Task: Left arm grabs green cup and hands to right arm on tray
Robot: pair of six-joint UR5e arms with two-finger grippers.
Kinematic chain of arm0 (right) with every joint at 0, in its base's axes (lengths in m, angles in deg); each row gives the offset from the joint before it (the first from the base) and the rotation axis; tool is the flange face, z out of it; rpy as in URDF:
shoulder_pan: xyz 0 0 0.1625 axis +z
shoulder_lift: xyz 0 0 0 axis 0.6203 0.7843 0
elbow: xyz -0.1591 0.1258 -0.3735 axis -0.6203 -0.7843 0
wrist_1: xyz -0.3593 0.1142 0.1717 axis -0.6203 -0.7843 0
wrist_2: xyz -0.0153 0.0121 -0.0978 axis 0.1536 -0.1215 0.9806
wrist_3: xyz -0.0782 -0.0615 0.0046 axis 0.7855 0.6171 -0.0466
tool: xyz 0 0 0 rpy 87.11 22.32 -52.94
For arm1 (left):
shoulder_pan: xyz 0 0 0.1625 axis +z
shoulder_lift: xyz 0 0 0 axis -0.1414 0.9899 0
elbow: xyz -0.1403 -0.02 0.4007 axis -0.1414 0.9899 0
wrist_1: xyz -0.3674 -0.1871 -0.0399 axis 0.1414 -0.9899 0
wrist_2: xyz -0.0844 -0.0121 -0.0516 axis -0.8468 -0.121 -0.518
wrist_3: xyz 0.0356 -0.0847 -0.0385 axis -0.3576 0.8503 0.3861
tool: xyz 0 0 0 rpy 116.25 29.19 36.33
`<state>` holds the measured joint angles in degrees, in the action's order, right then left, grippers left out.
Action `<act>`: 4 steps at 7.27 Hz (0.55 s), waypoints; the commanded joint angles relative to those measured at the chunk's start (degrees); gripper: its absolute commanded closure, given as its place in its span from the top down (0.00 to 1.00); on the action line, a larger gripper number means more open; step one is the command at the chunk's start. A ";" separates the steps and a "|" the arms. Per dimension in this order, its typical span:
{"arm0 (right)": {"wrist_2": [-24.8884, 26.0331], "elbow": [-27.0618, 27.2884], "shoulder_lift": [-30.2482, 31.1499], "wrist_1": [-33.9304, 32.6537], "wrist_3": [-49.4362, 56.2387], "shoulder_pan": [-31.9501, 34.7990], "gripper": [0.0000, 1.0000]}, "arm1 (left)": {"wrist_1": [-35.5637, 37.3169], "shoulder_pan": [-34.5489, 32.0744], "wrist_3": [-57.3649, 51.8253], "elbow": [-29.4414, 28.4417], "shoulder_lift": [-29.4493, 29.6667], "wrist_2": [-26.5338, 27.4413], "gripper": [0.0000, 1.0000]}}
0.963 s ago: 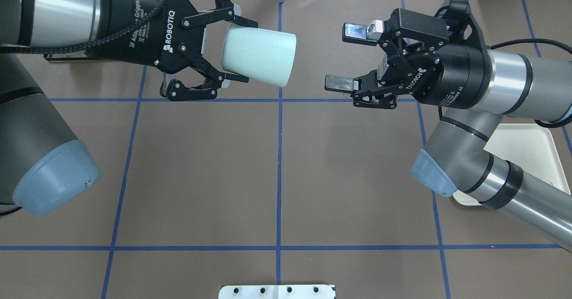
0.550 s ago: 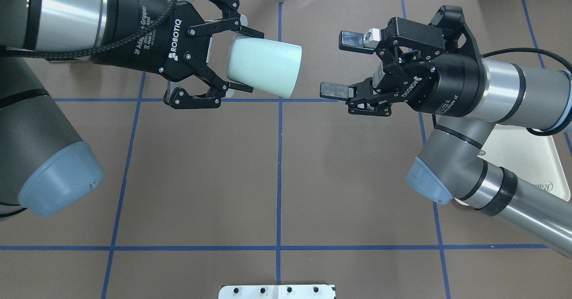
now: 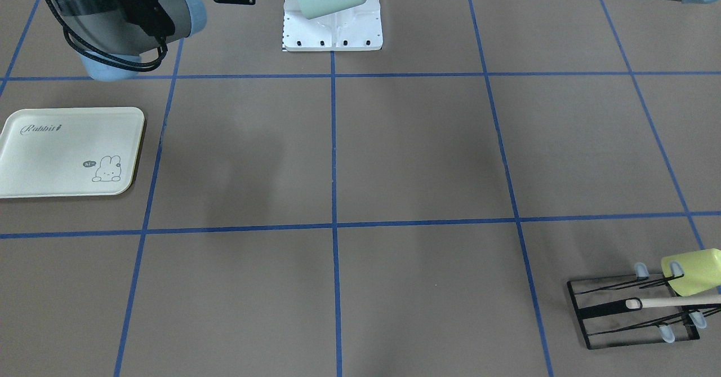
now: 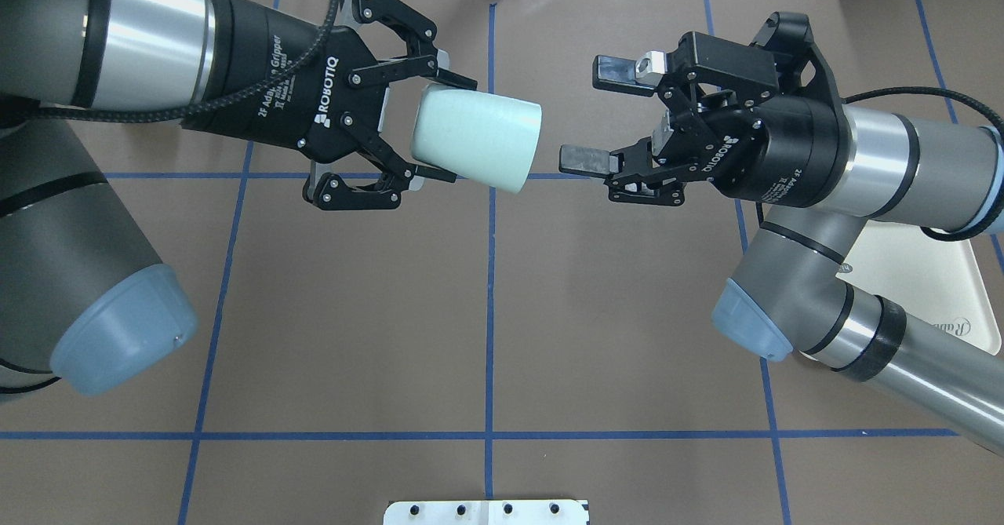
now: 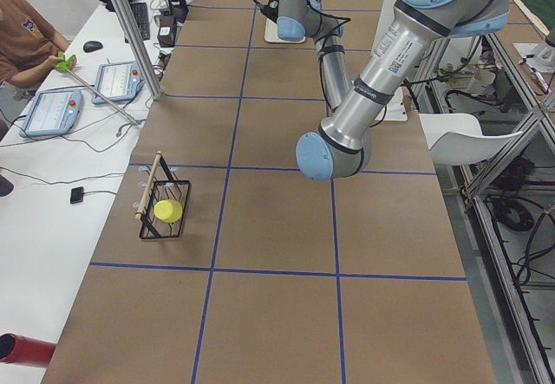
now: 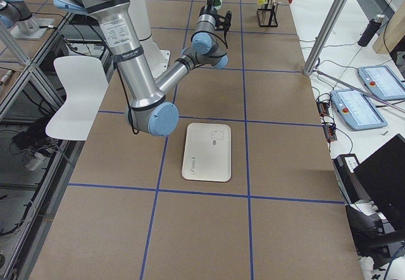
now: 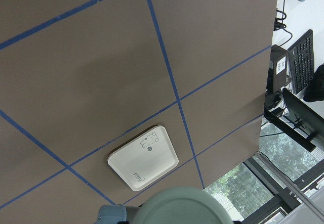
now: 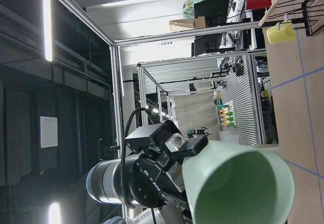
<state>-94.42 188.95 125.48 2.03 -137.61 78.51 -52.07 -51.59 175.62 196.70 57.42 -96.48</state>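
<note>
Mint-green and plain, the cup is hanging in the air over the far middle of the table, well clear of its surface. It is lying on its side, with its narrow base turned toward the left arm and its open mouth facing the right arm. The left gripper is clamping the cup near its base, one finger on each side of the wall. The right gripper is standing just beside the rim with its jaws spread wide, and it is touching nothing; a narrow gap is showing between its fingertips and the cup. The tray is lying flat on the table at the robot's right, well apart from the cup and partly hidden by the right arm in the overhead view. At the far corner on the robot's left, a yellow-green cup is hanging on a black wire rack.
</note>
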 commanded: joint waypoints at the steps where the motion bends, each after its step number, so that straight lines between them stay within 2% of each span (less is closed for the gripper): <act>1: 0.07 -0.15 0.18 0.00 0.03 -0.18 0.99 | 0.00 2.05 0.01 -0.36 1.07 0.17 0.10; 4: 0.07 -0.50 0.27 0.00 0.03 -0.62 0.99 | 0.00 3.46 -0.17 -2.11 2.49 0.44 0.10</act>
<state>-94.34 188.52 125.72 2.03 -137.58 77.98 -52.07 -48.60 175.55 195.23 59.37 -96.19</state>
